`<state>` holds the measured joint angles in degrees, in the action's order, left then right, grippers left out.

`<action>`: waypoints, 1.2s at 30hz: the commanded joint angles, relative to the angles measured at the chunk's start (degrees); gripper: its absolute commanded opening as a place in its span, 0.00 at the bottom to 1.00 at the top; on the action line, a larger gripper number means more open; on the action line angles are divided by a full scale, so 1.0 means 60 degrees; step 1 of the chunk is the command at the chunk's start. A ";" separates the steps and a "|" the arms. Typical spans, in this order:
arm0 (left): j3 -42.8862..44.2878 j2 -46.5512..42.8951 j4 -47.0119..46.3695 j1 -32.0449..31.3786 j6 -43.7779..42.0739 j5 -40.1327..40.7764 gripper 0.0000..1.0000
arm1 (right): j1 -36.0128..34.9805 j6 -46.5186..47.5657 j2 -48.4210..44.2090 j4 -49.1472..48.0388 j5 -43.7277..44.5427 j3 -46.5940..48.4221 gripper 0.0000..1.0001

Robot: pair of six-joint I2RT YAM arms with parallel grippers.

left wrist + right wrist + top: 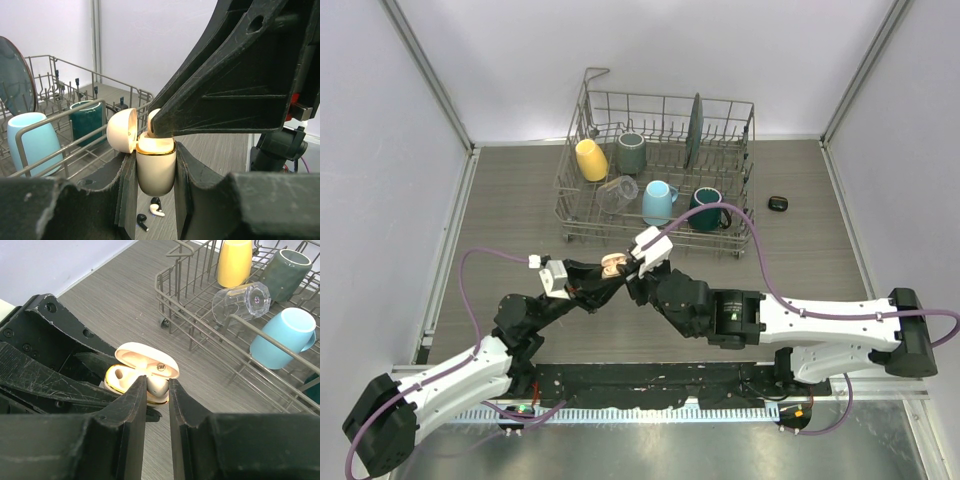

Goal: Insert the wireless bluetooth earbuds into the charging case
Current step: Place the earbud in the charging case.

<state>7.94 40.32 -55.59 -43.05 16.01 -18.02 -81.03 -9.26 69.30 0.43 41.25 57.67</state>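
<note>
My left gripper (pixel 155 172) is shut on a cream charging case (pixel 155 162) with a gold rim, holding it upright above the table with its lid (pixel 122 130) hinged open. My right gripper (pixel 157 386) is shut on a cream-white earbud (pixel 158 383) and holds it at the case's open top (pixel 122 377), partly in one slot. The other slot looks empty. In the top view both grippers meet at the case (pixel 614 264). Under the case, two black earbuds (pixel 142 221) and one cream-white earbud (pixel 158 211) lie on the table.
A wire dish rack (pixel 655 225) stands just behind the grippers, holding a yellow mug (pixel 591 159), a grey mug (pixel 631 152), a clear glass (pixel 617 194), a light blue mug (pixel 658 202), a dark teal mug (pixel 706 208) and a plate (pixel 695 130). A small black object (pixel 778 203) lies at the right.
</note>
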 commanded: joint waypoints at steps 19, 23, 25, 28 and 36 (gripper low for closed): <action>0.0185 -0.0449 -0.0959 0.0055 -0.0208 0.0249 0.00 | -0.0176 -0.1797 -0.1514 0.0457 -0.0198 0.0555 0.73; 0.0126 -0.0567 -0.0944 0.0070 -0.0207 0.0294 0.00 | -0.0176 -0.1797 -0.2436 0.0368 0.0564 0.0248 0.82; 0.0097 -0.0596 -0.0959 0.0055 -0.0208 0.0294 0.00 | -0.0176 -0.1855 -0.2642 0.0441 0.0989 0.0145 0.86; 0.0038 -0.0596 -0.1236 0.0055 -0.0193 0.0192 0.00 | -0.0132 -0.2586 -0.2819 0.1083 0.1981 0.0056 0.90; -0.0020 -0.0669 -0.1384 0.0055 -0.0091 0.0206 0.00 | 0.3772 -0.6701 -0.1795 0.5524 -0.1744 0.0322 0.88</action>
<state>7.88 37.12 -59.57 -42.98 15.86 -17.34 -68.60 -36.40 55.66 21.52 43.53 60.23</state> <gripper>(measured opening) 0.320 0.901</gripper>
